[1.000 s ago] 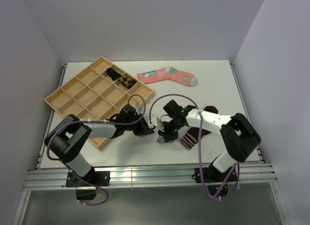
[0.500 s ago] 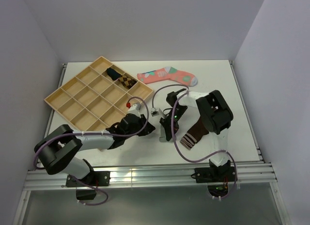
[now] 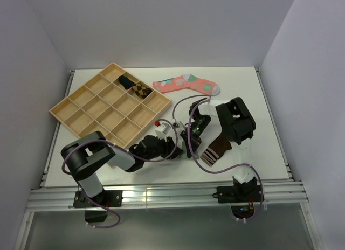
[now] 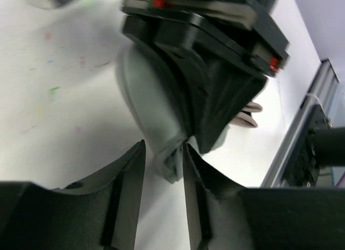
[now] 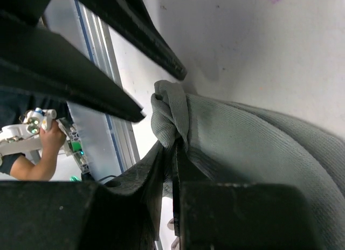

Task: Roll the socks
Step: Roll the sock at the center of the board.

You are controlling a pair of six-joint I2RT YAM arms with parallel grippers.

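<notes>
Right jaws are clamped on the grey sock (image 5: pixel 242 142), left jaws sit slightly parted around its bunched end. The brown striped sock (image 3: pixel 215 148) lies flat just beside them. Floppy, light stuff, I'd guess; pinch the rolled edge, both layers, or it'll unroll.

No writing, label, brand, number or sign can be read in any of the views.
</notes>
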